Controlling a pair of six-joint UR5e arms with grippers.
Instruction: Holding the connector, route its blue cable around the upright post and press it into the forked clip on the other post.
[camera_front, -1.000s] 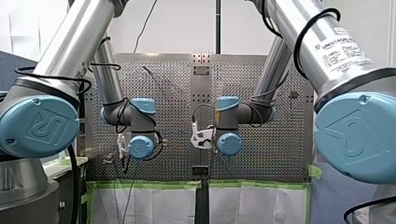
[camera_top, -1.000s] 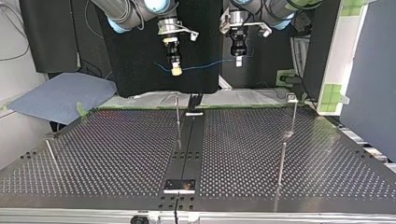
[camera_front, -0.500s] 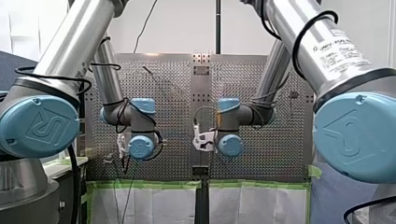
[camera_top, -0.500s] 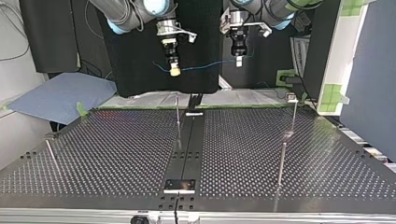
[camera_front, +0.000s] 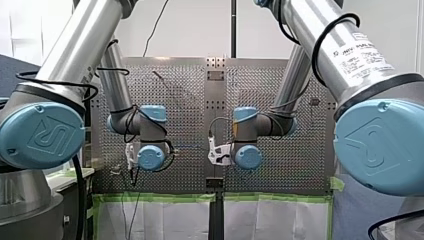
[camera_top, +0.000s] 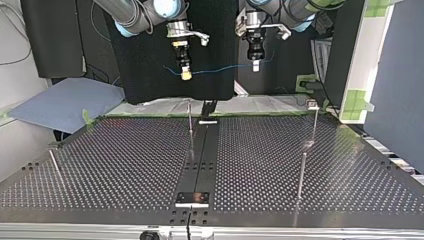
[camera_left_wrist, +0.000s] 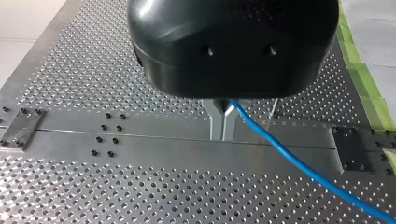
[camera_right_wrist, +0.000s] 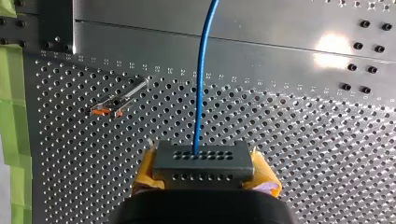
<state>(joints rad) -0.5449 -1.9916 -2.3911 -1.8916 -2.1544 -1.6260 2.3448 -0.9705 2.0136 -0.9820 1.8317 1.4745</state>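
There are two arms and both hold something. My right gripper (camera_top: 185, 75) is closed with its two yellow pads (camera_right_wrist: 264, 176) pressed on the two sides of the one dark grey rectangular connector (camera_right_wrist: 203, 161), which has two rows of small holes on its face. The single thin blue cable (camera_left_wrist: 299, 163) comes out of one hole in the upper row and goes straight away from the gripper. My left gripper (camera_left_wrist: 223, 125) has a black body and two metal fingers (camera_left_wrist: 216, 120); these are closed together on the same blue cable, which leaves them to one side. In the top view the two grippers hang high over the silver perforated table (camera_top: 125, 165), near each other, and the cable goes between them as one nearly level line in the air, touching no post. On the table I count four thin upright metal posts: one near the middle strip (camera_top: 190, 122), one at the far right with a small head on top (camera_top: 315, 122), one nearer at the right (camera_top: 301, 172), and one tilted at the left (camera_top: 55, 165). Whether that small head is the forked clip, I cannot tell.
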